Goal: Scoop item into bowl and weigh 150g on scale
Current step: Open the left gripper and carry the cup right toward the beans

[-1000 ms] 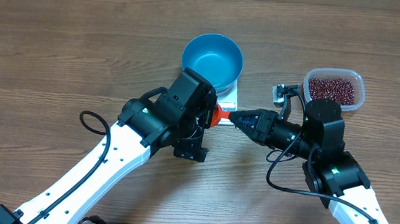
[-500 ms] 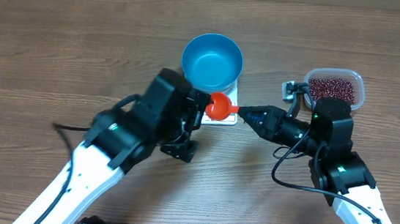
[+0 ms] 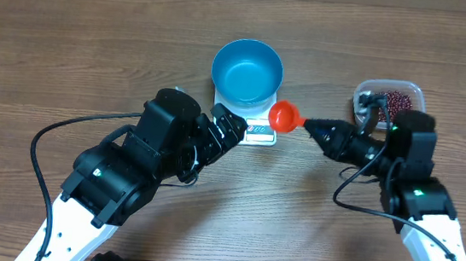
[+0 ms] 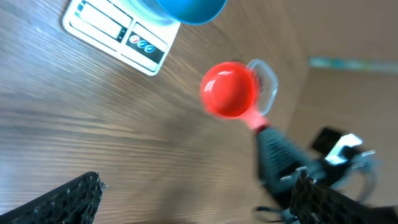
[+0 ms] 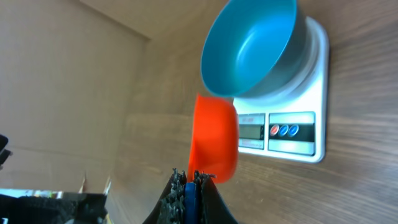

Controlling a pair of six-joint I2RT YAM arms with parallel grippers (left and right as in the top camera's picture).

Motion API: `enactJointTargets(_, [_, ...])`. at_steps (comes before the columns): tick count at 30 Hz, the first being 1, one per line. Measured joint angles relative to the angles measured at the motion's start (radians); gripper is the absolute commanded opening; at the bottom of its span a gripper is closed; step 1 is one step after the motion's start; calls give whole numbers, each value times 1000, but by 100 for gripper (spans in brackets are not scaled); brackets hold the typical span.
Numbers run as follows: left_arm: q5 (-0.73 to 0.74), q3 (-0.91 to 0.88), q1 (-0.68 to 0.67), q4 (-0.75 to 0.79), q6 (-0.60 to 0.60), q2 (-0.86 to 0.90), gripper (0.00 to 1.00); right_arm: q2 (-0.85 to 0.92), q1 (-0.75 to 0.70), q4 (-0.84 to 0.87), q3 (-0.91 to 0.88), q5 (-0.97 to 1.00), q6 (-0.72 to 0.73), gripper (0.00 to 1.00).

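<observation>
The blue bowl (image 3: pixel 247 72) sits on the white scale (image 3: pixel 260 130) near the middle of the worktop's (image 3: pixel 70 38) far edge, and its inside looks bare in both the overhead and right wrist views. The beans (image 3: pixel 399 101) lie in a clear tub (image 3: pixel 416 95) toward the far right. The right arm partly covers the tub, and only the overhead view shows the beans.

The right end effector (image 3: pixel 315 126) is clamped on the handle of an orange-red scoop (image 3: pixel 284 116). From above, the cup lies just beside the scale's front right corner. The right wrist view shows the scoop edge-on in front of the display, so I cannot tell what is inside it. That view also shows the scale's window and 3 round buttons.

The left end effector (image 3: pixel 226 126) stands wide open and empty beside the scale's front left corner. Its own camera shows 2 dark fingers (image 4: pixel 74 196) far apart, with the scoop's round cup between them farther off.
</observation>
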Motion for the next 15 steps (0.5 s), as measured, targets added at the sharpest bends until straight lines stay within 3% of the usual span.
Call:
enactJointTargets(12, [-36,0,0,-174,349,3,100,0,-69,-428,334,122,-130,4])
enactJointTargets(15, [-73,0,0,-226,418,16,82,0,-70,-540,409,212,-143,4])
